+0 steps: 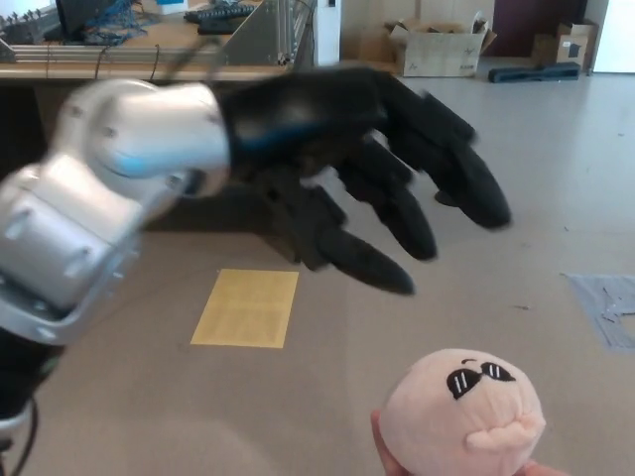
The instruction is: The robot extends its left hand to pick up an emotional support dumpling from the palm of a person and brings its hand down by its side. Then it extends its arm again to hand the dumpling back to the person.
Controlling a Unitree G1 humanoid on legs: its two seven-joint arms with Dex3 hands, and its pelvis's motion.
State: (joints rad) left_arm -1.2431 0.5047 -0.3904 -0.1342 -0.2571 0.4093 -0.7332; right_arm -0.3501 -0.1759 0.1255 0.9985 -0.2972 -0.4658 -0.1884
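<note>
Head view: left hand [382, 183] extended above the floor [516, 159], its 3 digits spread and holding nothing, clear of the pink dumpling plush [463, 412]. Plush rests on a person's fingers [380, 446] at bottom edge, below the hand.

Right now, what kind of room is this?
Probably a lab or workshop: a desk with keyboards and loose cables, open cardboard boxes against the far wall, and a bare floor with tape patches.
</note>
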